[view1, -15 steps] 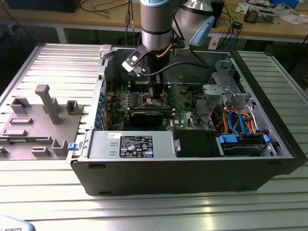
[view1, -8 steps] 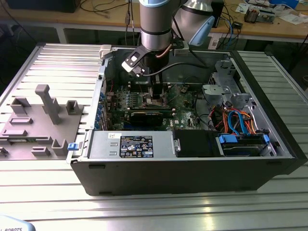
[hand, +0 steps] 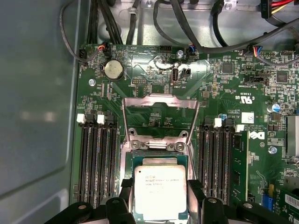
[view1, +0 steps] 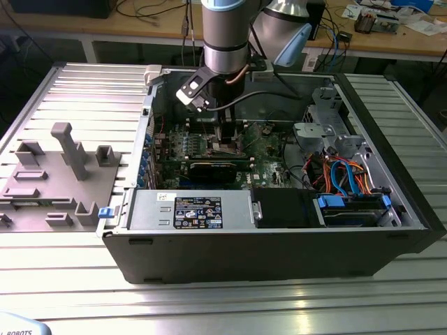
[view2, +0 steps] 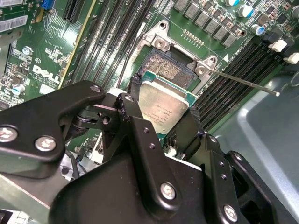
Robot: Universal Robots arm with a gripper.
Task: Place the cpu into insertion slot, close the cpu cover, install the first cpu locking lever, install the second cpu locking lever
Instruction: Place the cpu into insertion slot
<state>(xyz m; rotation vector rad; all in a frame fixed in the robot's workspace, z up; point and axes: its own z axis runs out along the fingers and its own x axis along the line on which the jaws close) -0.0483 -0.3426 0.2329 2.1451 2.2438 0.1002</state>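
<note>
My pincer (hand: 160, 198) is gripping the small flat square cpu (hand: 160, 189) with its dull silver-grey metal top, and the black fingers (hand: 125, 193) are pressing on two opposite edges. The chip is hanging over the dark square insertion slot (view2: 164, 70) in the green circuit board (hand: 224, 88); I cannot tell whether they touch. The thin silvery cpu cover (hand: 161, 100) is standing open. In the exterior view, a grey fixture tray (view1: 59, 174) is lying at 9 o'clock from the open black computer case (view1: 279, 248) on the ribbed aluminium bench (view1: 209, 300).

Bright even light, glare on cpu (hand: 160, 191)
</note>
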